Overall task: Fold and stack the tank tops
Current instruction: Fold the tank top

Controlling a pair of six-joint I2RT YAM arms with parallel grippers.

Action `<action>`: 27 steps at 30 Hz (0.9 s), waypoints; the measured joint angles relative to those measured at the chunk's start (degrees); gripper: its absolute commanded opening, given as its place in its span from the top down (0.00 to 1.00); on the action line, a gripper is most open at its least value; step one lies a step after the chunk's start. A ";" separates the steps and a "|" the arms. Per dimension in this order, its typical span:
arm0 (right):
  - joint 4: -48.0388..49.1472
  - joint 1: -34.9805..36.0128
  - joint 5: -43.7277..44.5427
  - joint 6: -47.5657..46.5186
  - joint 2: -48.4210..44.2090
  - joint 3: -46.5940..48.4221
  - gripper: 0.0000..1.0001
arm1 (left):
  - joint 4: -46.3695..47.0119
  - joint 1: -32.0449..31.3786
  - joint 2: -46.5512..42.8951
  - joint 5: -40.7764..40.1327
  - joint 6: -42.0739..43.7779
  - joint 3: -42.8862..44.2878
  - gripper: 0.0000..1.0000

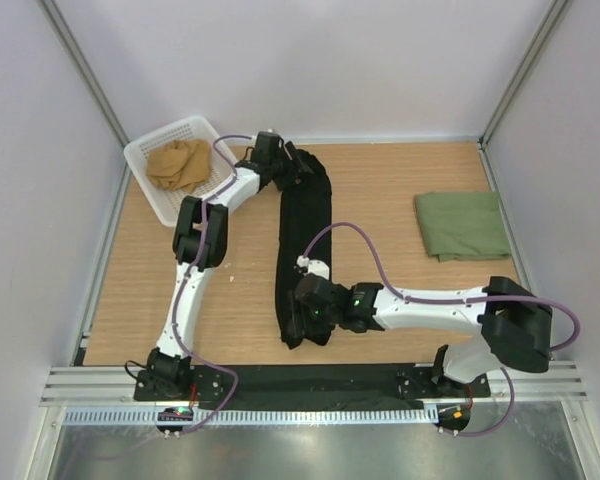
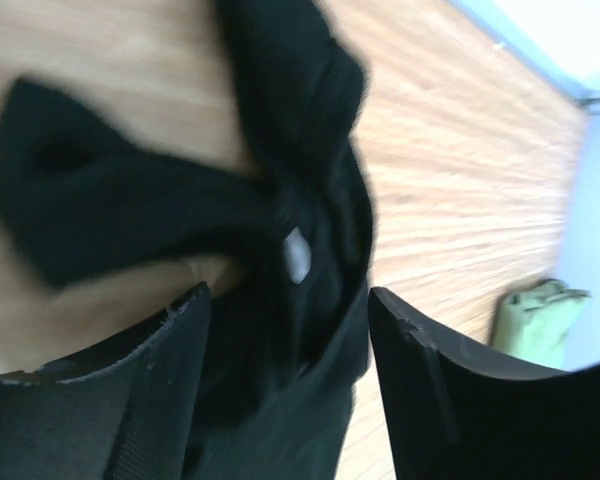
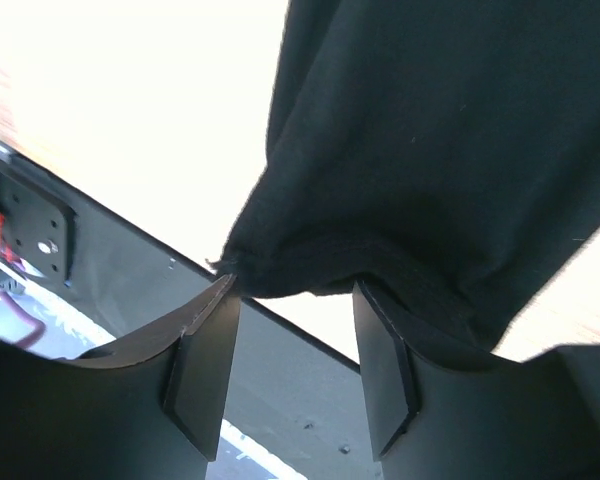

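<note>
Two tank tops lie on the bench (image 1: 380, 180), and I place everything by the white basket (image 1: 160, 133) at the far left corner.

The black top (image 1: 302, 240) is a long narrow strip. It starts just right of the basket and runs straight down toward the near edge. The green top (image 1: 462, 225) lies folded flat, well to the right of the basket and clear of the black strip. Inside the basket sits a bunched tan cloth (image 1: 178, 165).

My left gripper (image 1: 298, 168) is at the strip's far end, the end nearest the basket. In the left wrist view this gripper (image 2: 285, 300) is spread, its fingers (image 2: 160, 380) standing apart, and the black top (image 2: 130, 220) lies rumpled on the wood below and between them. A small grey label (image 2: 297, 255) shows on the cloth, and the green top (image 2: 535, 320) is a blur at the right edge.

My right gripper (image 1: 308, 308) is at the strip's near end, the end farthest from the basket. In the right wrist view this gripper (image 3: 295, 285) is also spread. The edge of the black top (image 3: 440, 130) bulges into the gap between its fingers (image 3: 205, 370), and neither pad presses on it.
</note>
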 measured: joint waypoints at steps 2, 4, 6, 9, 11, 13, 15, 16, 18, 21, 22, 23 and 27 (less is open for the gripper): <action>-1.95 -0.02 1.55 -0.42 -1.42 1.33 0.45 | -2.40 0.15 -2.86 -1.95 1.40 -2.99 0.34; -3.54 -0.11 3.02 -0.96 -2.82 2.80 0.45 | -4.94 0.42 -5.92 -4.22 2.03 -5.99 0.34; -4.42 -0.26 4.48 -1.31 -4.26 3.93 0.45 | -7.56 1.11 -10.14 -7.26 2.78 -10.21 0.32; -5.79 -0.59 6.25 -1.64 -6.27 4.37 0.43 | -10.95 2.75 -16.11 -13.16 4.35 -15.56 0.31; -6.99 -1.03 7.19 -1.90 -7.15 4.37 0.42 | -13.03 4.33 -18.88 -15.93 5.64 -17.73 0.31; -8.24 -1.62 8.33 -2.45 -7.80 4.37 0.42 | -14.32 6.69 -20.96 -17.59 6.82 -19.41 0.31; -9.60 -3.06 9.09 -3.04 -8.48 4.37 0.42 | -14.84 9.11 -21.86 -18.10 7.39 -20.92 0.31; -10.14 -4.09 9.33 -3.41 -8.87 4.37 0.42 | -15.15 10.56 -22.25 -18.25 7.69 -21.88 0.30; -10.78 -7.19 9.31 -4.44 -9.60 4.37 0.42 | -15.56 12.61 -22.82 -18.69 8.46 -23.93 0.26; -11.17 -14.01 9.03 -6.62 -10.23 4.37 0.42 | -16.94 14.21 -23.74 -18.47 9.09 -26.64 0.20; -11.13 -16.61 8.52 -7.65 -10.21 4.37 0.42 | -17.00 14.19 -24.28 -18.23 9.40 -27.80 0.16; -11.13 -19.06 8.00 -8.74 -10.08 4.37 0.42 | -17.09 13.86 -25.11 -17.94 9.86 -28.98 0.14; -10.67 -28.52 5.29 -12.63 -7.06 6.21 0.41 | -16.63 11.10 -30.88 -16.94 11.30 -34.38 0.13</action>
